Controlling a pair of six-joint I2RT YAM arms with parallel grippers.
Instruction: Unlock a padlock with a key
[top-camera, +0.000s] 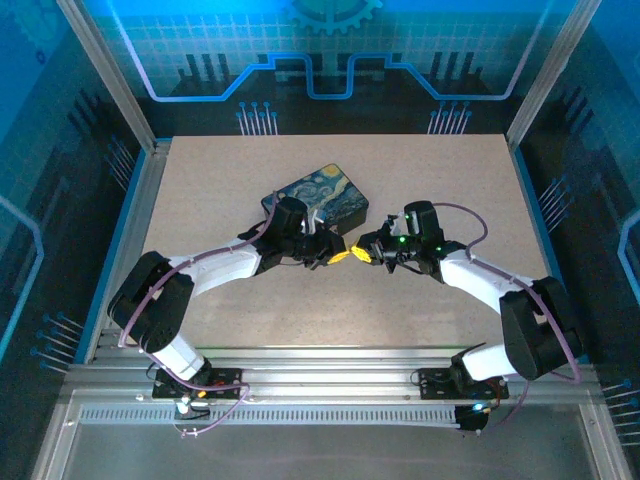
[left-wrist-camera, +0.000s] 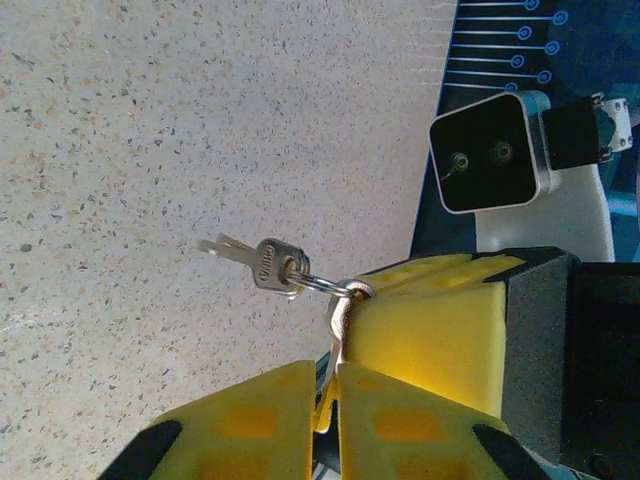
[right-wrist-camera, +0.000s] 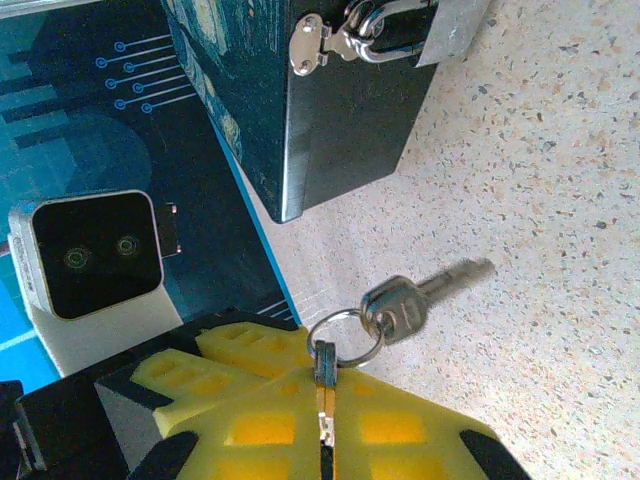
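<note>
On the table (top-camera: 450, 200), the tin box (top-camera: 335, 192) is set just behind both grippers, which are met tip to tip. The right gripper (right-wrist-camera: 322, 378) is pressed together on one key of the key bunch (right-wrist-camera: 395, 308); a second key is hung from the ring. The left gripper (left-wrist-camera: 328, 378) is drawn almost together on a thin silvery strip of that bunch. The padlock (right-wrist-camera: 452, 18) is hung on the box's hasp, near the right gripper but apart from it. It is cut off by the frame edge, and its keyhole cannot be made out.
</note>
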